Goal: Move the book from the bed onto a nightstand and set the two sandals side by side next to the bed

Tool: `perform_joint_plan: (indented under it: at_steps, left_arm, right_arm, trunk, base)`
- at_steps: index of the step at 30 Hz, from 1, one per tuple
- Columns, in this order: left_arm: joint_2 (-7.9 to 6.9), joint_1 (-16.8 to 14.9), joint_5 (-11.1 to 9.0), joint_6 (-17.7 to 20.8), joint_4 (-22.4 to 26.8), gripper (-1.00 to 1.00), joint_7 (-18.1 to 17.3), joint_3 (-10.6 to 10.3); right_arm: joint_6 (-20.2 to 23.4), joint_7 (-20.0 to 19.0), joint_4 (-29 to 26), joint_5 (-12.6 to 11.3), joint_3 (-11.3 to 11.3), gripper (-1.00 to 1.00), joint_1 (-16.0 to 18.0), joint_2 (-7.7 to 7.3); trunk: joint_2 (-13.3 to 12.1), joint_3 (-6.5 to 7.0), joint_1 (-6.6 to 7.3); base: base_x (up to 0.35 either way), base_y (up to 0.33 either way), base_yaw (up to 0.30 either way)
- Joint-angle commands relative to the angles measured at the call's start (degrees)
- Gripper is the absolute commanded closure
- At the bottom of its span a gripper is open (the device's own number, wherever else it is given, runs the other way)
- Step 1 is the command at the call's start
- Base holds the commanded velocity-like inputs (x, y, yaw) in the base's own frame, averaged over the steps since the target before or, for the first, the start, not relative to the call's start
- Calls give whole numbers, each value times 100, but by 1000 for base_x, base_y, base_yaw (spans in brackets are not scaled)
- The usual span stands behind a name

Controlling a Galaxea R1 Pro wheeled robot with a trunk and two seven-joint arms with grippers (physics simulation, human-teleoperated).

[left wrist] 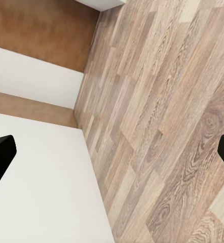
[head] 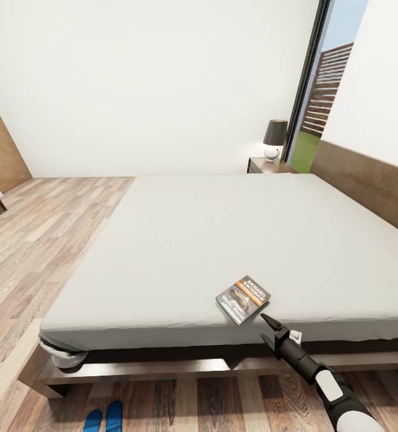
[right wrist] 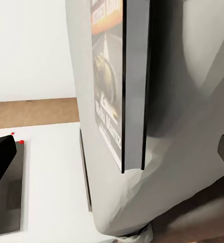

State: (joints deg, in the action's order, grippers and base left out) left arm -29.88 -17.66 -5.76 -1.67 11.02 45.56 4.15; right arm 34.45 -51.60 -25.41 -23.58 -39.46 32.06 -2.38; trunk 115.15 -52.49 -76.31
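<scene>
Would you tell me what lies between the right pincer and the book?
Only bare grey mattress: in the head view, the right pincer, open, sits just short of the book on the bed.

One bed (head: 180,240) stands in the room, with one book (head: 243,299) lying on its grey mattress by the near side edge. Two blue sandals (head: 104,417) lie side by side on the wood floor below the bed's near side, cut off by the lower edge of the head view. One nightstand (head: 271,166) can be counted beside the headboard, carrying one lamp (head: 275,138), and one door (head: 0,150) stands at the far left wall.
</scene>
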Motion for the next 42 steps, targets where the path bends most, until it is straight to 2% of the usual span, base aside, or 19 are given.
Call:
perform_joint_plan:
  at_steps: [1,42]
  left_arm:
    - [0,-1,-48,-17,7,-100,5,-1]
    - [0,-1,-48,-18,6,-100,5,-1]
  right_arm:
    - [37,-8,3,-16,-19,-100,5,1]
    - [44,-8,10,-15,-18,-100,76,-48]
  trunk:
    - [2,-5,1]
    - [2,-5,1]
  base:
    - [0,0,0]
    - [0,0,0]
